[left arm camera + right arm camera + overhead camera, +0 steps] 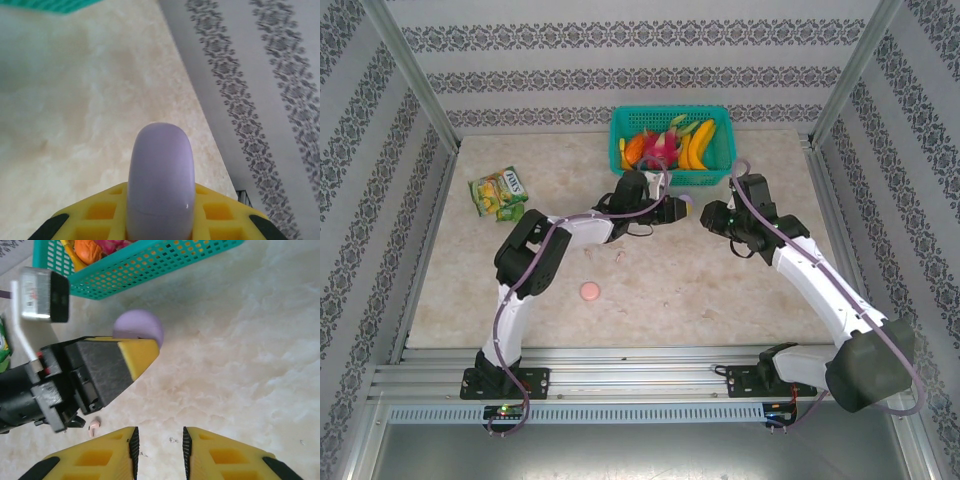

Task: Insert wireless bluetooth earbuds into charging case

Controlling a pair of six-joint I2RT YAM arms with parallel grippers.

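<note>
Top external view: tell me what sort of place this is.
Probably a robot test cell: two arms bolted to an aluminium rail, wallpapered panels boxing in the table, a basket of fruit.

The overhead camera hangs high behind the table's near edge, looking down and forward across the whole beige marble-patterned tabletop [720,290] to the teal plastic mesh basket [618,135] at the far side. The left wrist camera sits very close, sighting past the round lilac plastic case [160,175] towards the table's right edge and the grey damask-striped wall [260,100]. The right wrist camera hovers higher, facing over the right gripper [159,440] at the left gripper [151,345]. All three views share the case, basket and tabletop.
</note>
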